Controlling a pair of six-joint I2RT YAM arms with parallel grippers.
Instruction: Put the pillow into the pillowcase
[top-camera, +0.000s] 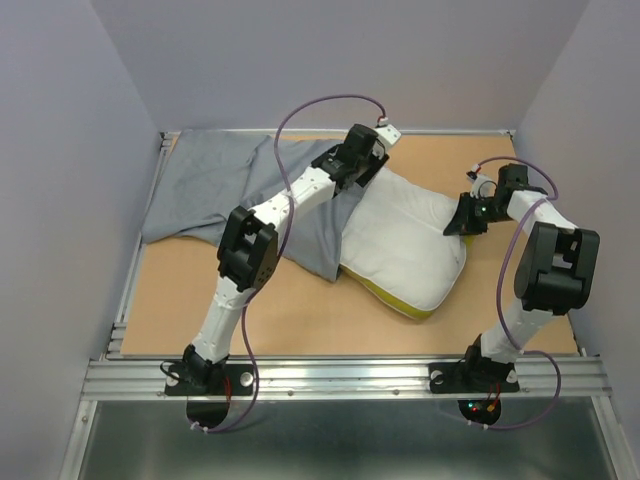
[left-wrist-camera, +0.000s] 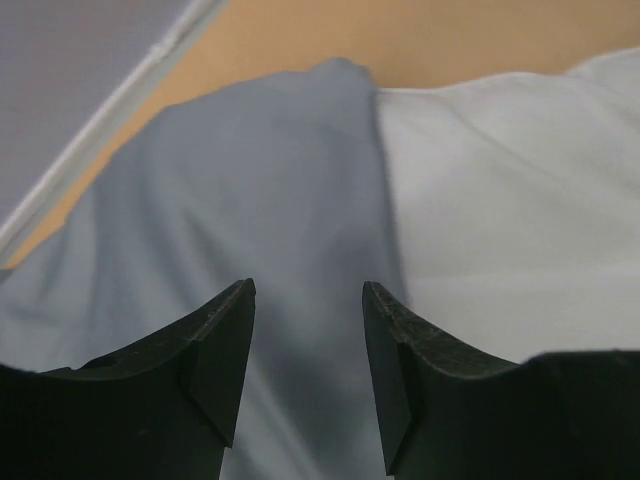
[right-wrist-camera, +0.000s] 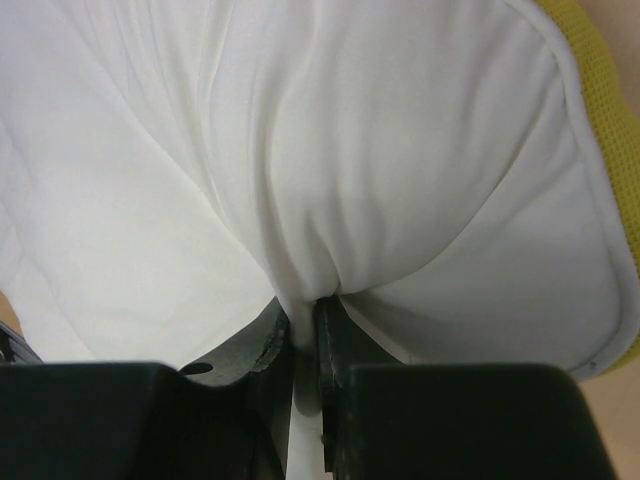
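The white quilted pillow (top-camera: 400, 240) lies right of the table's centre, its yellow band (top-camera: 395, 298) along the near edge. Its left end is tucked under the wrinkled grey pillowcase (top-camera: 200, 190), which spreads to the back left. My left gripper (top-camera: 358, 165) hovers over that overlap. In the left wrist view it (left-wrist-camera: 308, 290) stands open above the pillowcase (left-wrist-camera: 240, 200), the pillow (left-wrist-camera: 500, 200) to its right, with nothing between the fingers. My right gripper (top-camera: 462, 220) is at the pillow's right edge. In the right wrist view it (right-wrist-camera: 305, 305) is shut on a pinched fold of the pillow (right-wrist-camera: 350, 130), with the yellow band (right-wrist-camera: 600, 90) to the right.
The wooden table (top-camera: 280, 310) is bordered by a metal rail (top-camera: 125, 290) on the left and a wider metal frame (top-camera: 340, 375) at the near edge, where both arm bases sit. Plain walls close in the left, back and right sides.
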